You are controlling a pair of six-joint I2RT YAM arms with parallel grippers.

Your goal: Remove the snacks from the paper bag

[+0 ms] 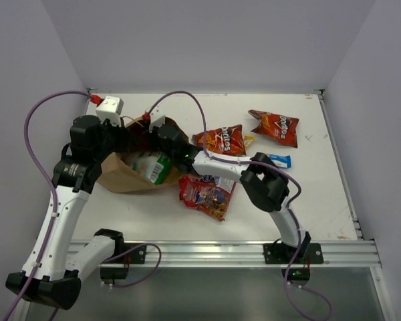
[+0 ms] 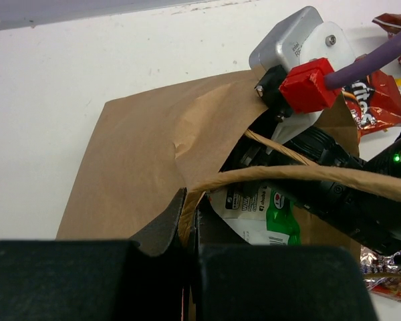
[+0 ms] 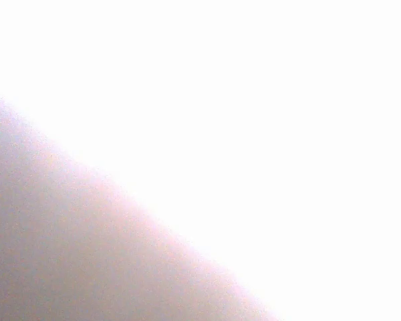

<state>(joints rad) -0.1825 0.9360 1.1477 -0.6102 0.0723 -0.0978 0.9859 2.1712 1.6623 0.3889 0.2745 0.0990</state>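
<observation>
The brown paper bag lies on its side at the table's left, mouth toward the right. My left gripper is shut on the bag's twisted handle. My right gripper reaches into the bag's mouth; its fingertips are hidden, and its wrist view is washed out white. A white-green chip bag sits in the mouth and also shows in the left wrist view. Two Doritos bags, red candy bags, a yellow wrapper and a blue wrapper lie on the table.
The right arm's elbow hangs over the table's middle right, close to the candy bags. White walls close in the table at the back and both sides. A metal rail runs along the near edge.
</observation>
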